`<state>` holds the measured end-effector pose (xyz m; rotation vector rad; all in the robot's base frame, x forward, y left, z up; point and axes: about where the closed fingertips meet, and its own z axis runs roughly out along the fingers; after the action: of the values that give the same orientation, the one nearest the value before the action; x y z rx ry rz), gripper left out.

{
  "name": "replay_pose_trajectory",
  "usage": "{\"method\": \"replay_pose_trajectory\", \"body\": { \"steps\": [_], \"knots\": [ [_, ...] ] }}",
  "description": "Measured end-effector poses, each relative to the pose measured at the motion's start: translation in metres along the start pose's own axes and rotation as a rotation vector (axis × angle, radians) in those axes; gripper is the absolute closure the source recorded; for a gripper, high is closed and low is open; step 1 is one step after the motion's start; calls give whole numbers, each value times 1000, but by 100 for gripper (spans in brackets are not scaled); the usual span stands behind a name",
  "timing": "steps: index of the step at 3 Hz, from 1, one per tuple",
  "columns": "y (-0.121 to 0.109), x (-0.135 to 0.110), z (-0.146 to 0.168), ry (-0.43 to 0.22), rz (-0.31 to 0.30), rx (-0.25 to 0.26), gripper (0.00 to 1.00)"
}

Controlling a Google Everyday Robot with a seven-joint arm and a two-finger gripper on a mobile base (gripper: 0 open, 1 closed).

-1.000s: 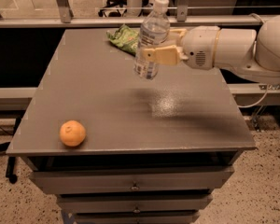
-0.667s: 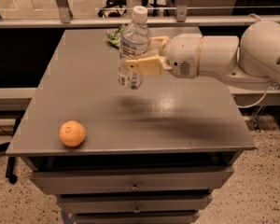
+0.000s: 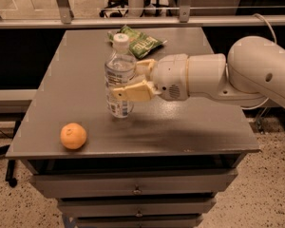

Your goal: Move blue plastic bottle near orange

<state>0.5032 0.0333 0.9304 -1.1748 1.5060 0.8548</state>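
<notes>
Bottle, blue plastic bottle (image 3: 119, 77): clear ribbed plastic, cylindrical, with a rounded shoulder, a white screw cap and a pale label band around the middle. Its long axis is vertical, cap up and base down. It is upright over the left-centre of the table top, nearer the front edge than the back. Whether the base touches the surface or hangs just above it cannot be told.

Gripper (image 3: 125, 80): two flat, cream-coloured fingers (image 3: 133, 91), closed around the bottle's middle from the right, one finger in front of the label and the other behind it. It is at the left end of the arm (image 3: 204, 77), which has smooth white rounded housings and reaches in level from the right.

Orange (image 3: 73, 136): small round fruit with dimpled skin, resting near the table's front left corner. It is forward and left of the bottle, near it but apart.

Snack bag (image 3: 140, 41): green crinkled foil with white print, lying flat at the back of the table behind the bottle.

Table (image 3: 194, 122): flat, matt grey rectangular top with a faint sheen, over a cabinet with grey drawers (image 3: 133, 188) that have small knobs.

Floor (image 3: 275, 184): speckled, at lower right.

Rail (image 3: 147, 20): pale metal bar with upright posts, across the back.
</notes>
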Motion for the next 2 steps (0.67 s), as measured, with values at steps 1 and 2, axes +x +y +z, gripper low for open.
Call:
{"method": "replay_pose_trajectory", "body": {
  "steps": [1,2],
  "knots": [
    [18,5,9,21,8,-32,100],
    [35,8,20,42,6,-67,100]
  ]
}}
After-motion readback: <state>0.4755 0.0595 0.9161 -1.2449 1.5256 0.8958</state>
